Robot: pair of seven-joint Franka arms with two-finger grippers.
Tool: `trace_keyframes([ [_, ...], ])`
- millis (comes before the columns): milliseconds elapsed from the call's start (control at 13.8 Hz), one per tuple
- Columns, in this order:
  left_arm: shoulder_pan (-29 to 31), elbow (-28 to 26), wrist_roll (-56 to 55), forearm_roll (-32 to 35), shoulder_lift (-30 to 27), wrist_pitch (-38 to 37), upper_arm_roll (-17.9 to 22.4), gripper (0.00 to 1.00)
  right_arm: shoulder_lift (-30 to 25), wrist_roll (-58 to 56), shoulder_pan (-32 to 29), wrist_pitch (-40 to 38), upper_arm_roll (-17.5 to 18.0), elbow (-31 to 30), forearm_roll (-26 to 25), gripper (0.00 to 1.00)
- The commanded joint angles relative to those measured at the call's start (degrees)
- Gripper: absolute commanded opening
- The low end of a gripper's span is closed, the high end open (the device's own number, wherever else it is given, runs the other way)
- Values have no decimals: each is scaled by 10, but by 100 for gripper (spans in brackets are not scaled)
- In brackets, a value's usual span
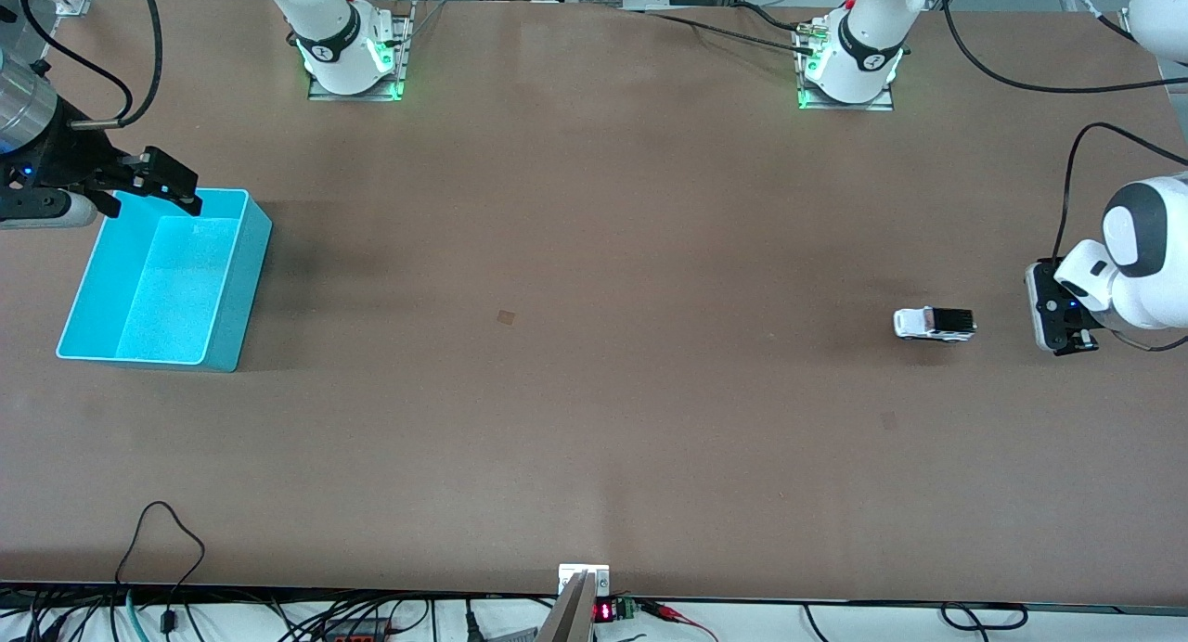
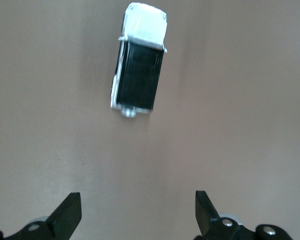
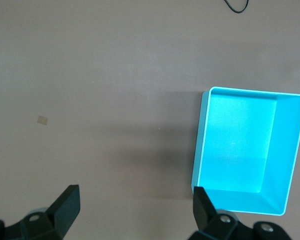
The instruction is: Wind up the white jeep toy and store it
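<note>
Lying on the table at the left arm's end, the white jeep toy (image 1: 934, 324) is seen just beside the left gripper (image 1: 1067, 322), whose fingers are spread wide with nothing held. Its rear end is pointed straight toward that gripper. The right gripper (image 1: 153, 180), also wide and empty, is parked over the cyan bin (image 1: 243, 294), well apart from the toy.

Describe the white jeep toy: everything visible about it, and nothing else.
The white jeep toy is a tiny car with a white body and hood, a black rectangular roof panel, dark wheels and a small round grey piece at its rear end. It looks like hard plastic. It stands upright on its wheels on the brown table, toward the left arm's end, lengthwise along the table. Nothing touches it; the left gripper hangs open beside it.
</note>
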Motion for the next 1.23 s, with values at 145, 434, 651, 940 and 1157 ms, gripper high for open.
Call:
trace_keyframes([
  [145, 5, 99, -176, -4, -6, -153, -71, 100, -12, -6, -2, 6, -1, -13, 4, 100],
  [434, 5, 191, -372, -7, -8, -288, -143, 100, -12, -6, -2, 6, -1, -13, 4, 100],
  [651, -42, 200, -520, -21, -39, -298, -139, 100, -12, -6, -2, 6, -1, -13, 4, 100],
  [940, -91, 191, -770, -48, -87, -291, -117, 100, -12, -6, -2, 6, -1, -13, 4, 100],
  [1157, -125, 144, -892, -77, -129, -233, -77, 100, -12, -6, -2, 6, -1, -13, 4, 100],
])
